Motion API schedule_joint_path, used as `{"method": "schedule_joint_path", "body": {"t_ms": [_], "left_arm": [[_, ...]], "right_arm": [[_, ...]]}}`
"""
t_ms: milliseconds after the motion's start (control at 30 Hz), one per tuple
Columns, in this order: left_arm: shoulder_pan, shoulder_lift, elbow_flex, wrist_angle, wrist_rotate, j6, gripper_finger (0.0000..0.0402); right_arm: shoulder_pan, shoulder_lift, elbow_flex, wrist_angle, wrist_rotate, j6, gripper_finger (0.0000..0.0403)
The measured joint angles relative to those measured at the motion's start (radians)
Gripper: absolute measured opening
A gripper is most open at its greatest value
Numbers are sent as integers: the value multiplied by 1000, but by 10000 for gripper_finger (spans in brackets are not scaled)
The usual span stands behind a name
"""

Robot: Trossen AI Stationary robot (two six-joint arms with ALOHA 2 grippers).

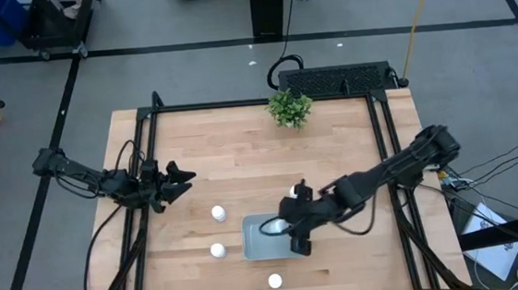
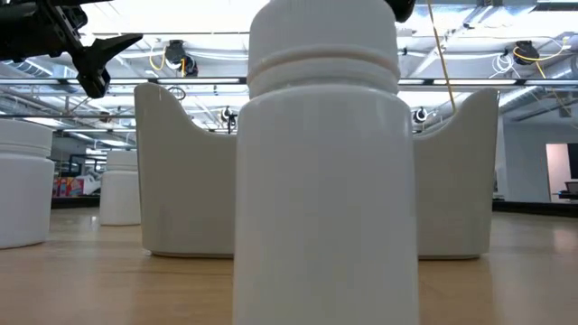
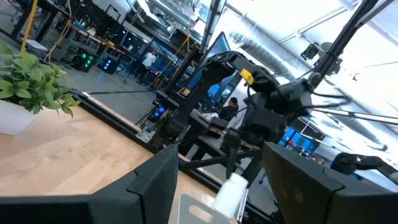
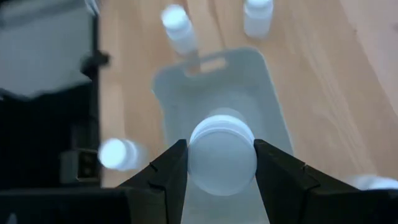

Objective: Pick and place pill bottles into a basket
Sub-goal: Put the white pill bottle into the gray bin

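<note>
The basket (image 1: 259, 241) is a shallow pale tray at the table's near middle; it also shows in the right wrist view (image 4: 261, 81). My right gripper (image 1: 294, 235) hangs over it, shut on a white pill bottle (image 4: 222, 155). Other bottles stand upright on the wood: two left of the basket (image 1: 218, 213) (image 1: 217, 250), one near the front edge (image 1: 274, 280), one beyond the basket (image 1: 293, 192). My left gripper (image 1: 182, 178) is open and empty, raised over the table's left part. My right gripper pinches the bottle's upper sides (image 4: 189, 158) between its two fingers. The fingers (image 4: 277, 168) come from above, pointing down. The bottle stands roughly upright below them, over the basket's inside. I cannot tell whether its bottom touches the basket floor.
A small green plant (image 1: 289, 107) stands at the table's far edge. Black frame rails run along the left (image 1: 141, 173) and right (image 1: 390, 144) sides. In the low view the near bottle (image 2: 325, 162) hides much of the basket (image 2: 181, 181).
</note>
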Motion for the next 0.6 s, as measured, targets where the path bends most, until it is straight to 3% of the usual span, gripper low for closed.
{"method": "schedule_joint_path", "body": {"t_ms": [100, 267, 600], "left_arm": [[0, 0, 0, 0, 0, 0, 241], [0, 0, 0, -14, 3, -5, 241], [0, 0, 0, -22, 6, -11, 241]], "right_arm": [[-14, 66, 80, -108, -22, 12, 150], [-34, 138, 93, -136, -105, 34, 151], [-58, 224, 93, -197, -105, 30, 154]]}}
